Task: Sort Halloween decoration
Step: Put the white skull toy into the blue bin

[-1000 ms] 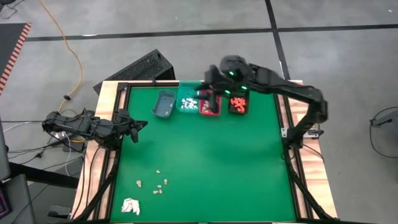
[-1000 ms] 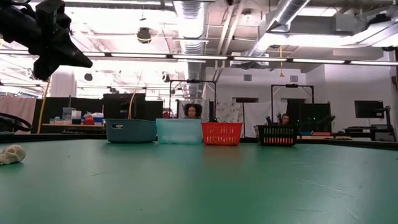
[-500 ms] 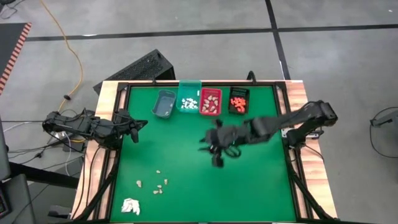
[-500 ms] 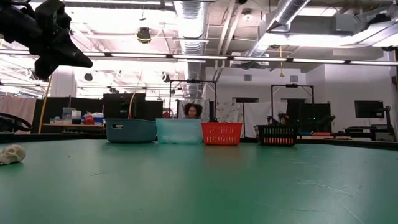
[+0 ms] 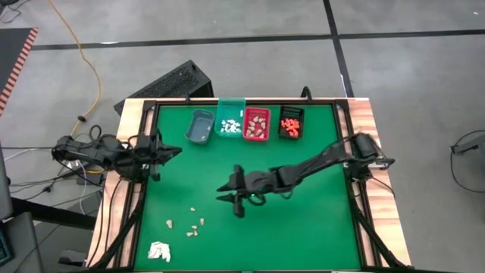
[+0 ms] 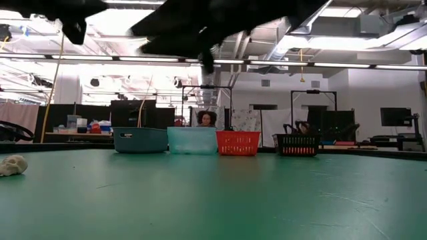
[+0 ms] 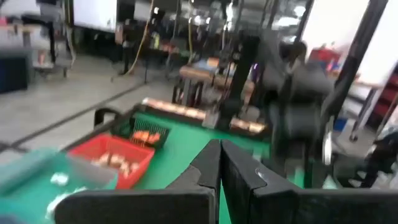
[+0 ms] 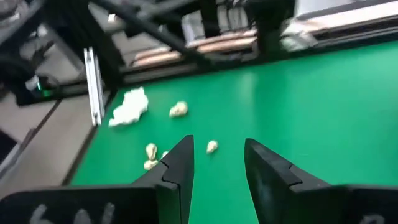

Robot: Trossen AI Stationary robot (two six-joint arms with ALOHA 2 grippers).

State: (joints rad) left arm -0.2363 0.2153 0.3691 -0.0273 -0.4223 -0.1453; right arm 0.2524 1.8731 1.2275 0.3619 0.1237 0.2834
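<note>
Several tiny pale decoration pieces (image 5: 193,221) lie loose on the green mat near the table's near left corner. They also show in the right wrist view (image 8: 212,147). One pale skull-shaped piece (image 6: 12,165) shows in the low view. My right gripper (image 5: 230,196) hangs open above the mat's middle, short of the pieces and pointing toward them (image 8: 217,163). My left gripper (image 5: 161,152) is shut (image 7: 219,163) at the table's left edge, holding nothing. More pieces fill the teal bin (image 5: 229,123), the red bin (image 5: 256,123) and the black bin (image 5: 290,121).
Four small bins stand in a row at the far edge, the grey bin (image 5: 199,127) leftmost. A white papery wad (image 5: 158,250) lies at the near left corner, beside the loose pieces (image 8: 129,107). A dark frame edges the mat. A person shows in the room behind (image 6: 207,119).
My right gripper has swung from above the bins at the far edge down toward the near left, and is now over the mat's middle, facing the loose pieces. My left gripper has tipped upward and rolled at the left edge. The pieces have not moved.
</note>
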